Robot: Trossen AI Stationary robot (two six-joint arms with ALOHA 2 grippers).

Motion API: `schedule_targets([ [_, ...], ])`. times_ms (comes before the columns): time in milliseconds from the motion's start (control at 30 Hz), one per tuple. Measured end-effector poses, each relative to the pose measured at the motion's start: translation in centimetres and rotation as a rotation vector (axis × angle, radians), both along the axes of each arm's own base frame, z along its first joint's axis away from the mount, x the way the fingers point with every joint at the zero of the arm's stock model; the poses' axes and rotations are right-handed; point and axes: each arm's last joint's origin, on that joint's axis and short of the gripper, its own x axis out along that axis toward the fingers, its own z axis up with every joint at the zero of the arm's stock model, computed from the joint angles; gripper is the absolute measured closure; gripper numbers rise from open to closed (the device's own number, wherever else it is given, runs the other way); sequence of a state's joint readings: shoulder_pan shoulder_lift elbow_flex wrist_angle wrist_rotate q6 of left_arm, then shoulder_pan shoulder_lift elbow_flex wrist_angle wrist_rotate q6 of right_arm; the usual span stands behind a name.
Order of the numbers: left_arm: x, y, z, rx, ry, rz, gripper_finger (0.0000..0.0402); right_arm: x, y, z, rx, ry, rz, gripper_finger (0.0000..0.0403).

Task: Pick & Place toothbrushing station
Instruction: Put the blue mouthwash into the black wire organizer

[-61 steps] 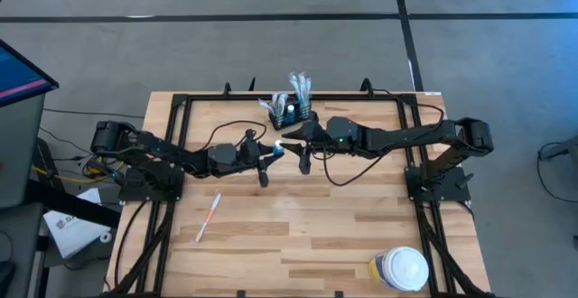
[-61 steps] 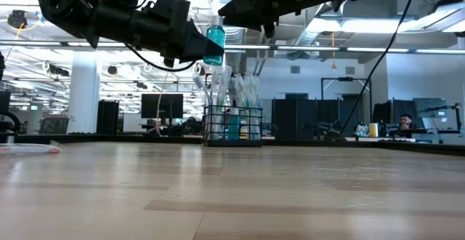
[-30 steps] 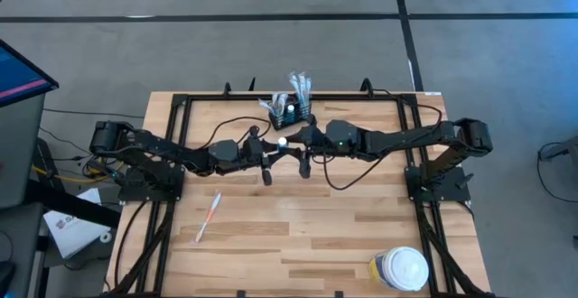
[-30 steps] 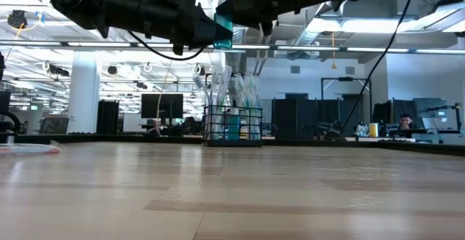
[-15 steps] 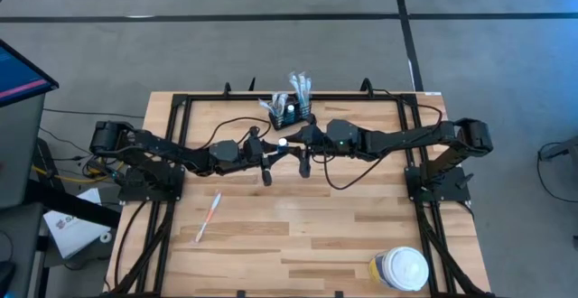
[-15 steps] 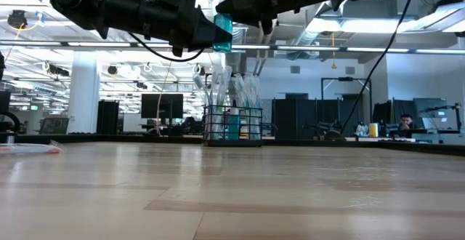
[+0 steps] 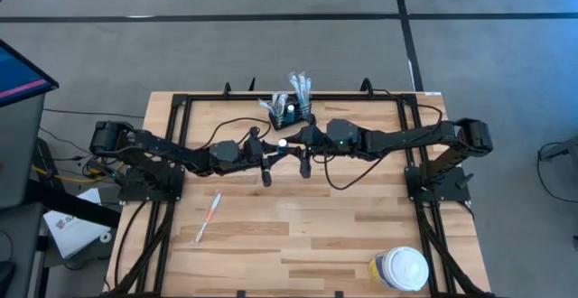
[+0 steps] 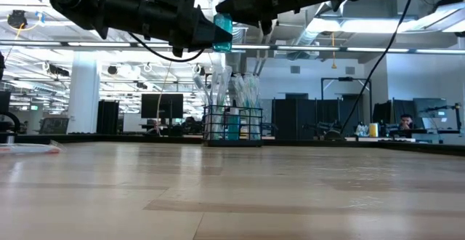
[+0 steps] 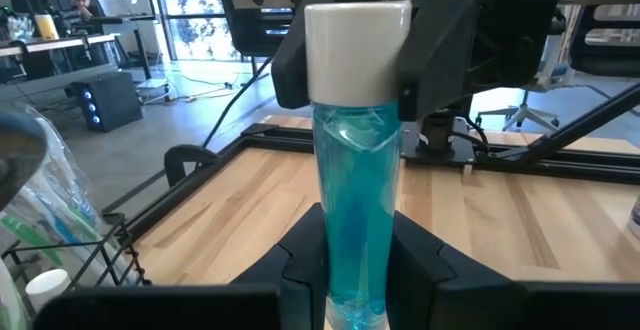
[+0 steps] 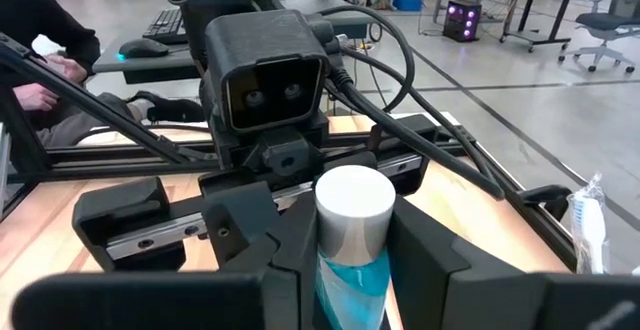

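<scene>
Above the table's middle, the left gripper (image 7: 268, 153) still clamps the base of the blue bottle (image 8: 222, 31), fingers part closed around it. The right gripper (image 7: 293, 141) has narrowed over the last second; its fingers now flank the white cap (image 10: 354, 202), seemingly touching. That reads as a handover nearly made. The toothbrushing station (image 7: 287, 110) stands unmoved just toward twelve o'clock from them, near the far edge, already stocked with wrapped brushes
</scene>
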State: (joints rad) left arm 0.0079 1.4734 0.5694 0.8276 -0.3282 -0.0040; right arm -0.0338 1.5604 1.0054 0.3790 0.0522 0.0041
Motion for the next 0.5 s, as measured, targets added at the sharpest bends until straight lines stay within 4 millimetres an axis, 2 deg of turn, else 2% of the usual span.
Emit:
schedule_targets([
  [133, 0.00, -0.04, -0.01, 0.000, 0.001, -0.001, 0.0341, 0.00, 0.00, 0.00, -0.001, 0.000, 0.001, 0.0321],
  [500, 0.02, -0.07, -0.19, -0.005, 0.012, -0.011, 0.0288, 0.03, -0.05, 0.35, -0.009, -0.019, 0.008, 0.0321],
])
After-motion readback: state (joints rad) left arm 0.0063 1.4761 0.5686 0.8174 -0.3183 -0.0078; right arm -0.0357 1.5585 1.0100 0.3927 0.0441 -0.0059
